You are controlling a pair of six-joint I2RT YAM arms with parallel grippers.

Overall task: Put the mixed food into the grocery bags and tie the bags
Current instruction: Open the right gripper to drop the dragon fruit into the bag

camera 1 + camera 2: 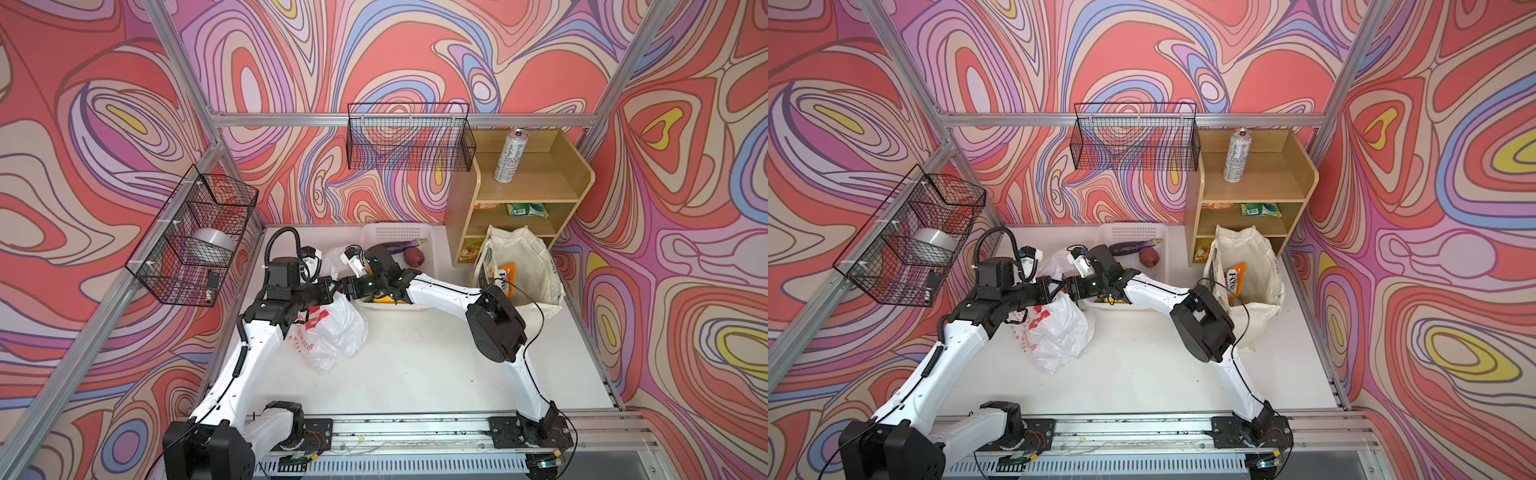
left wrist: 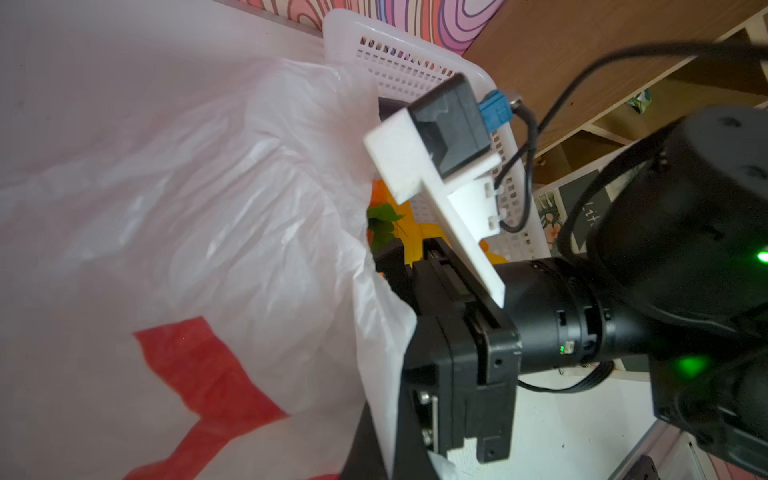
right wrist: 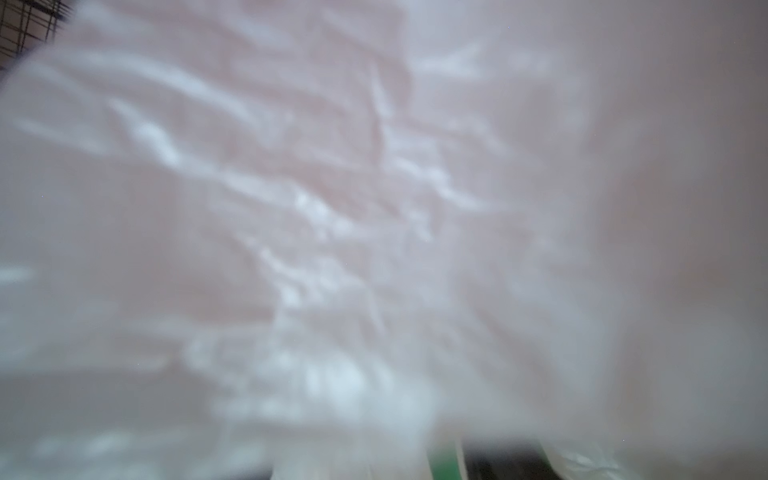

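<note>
plastic bag (image 1: pixel 332 336): on the counter (image 1: pixel 415 374), rim held up, untied.
left fingers (image 1: pixel 1057 286): clenched, seemingly on the bag's rim.
right fingers (image 1: pixel 1070 288): at the bag's mouth; grip cannot be told.
canvas tote (image 1: pixel 536 257): orange packet (image 1: pixel 505 272) inside, untied.
unpacked: eggplant (image 1: pixel 401 248) in the basket (image 1: pixel 395 229), can (image 1: pixel 510 156) on the shelf (image 1: pixel 536 183).

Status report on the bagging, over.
Left tool shut on plastic bag rim. Right tool at bag mouth, grip cannot be told. Eggplant in white basket, unbagged. Plastic covers the right wrist view.
</note>
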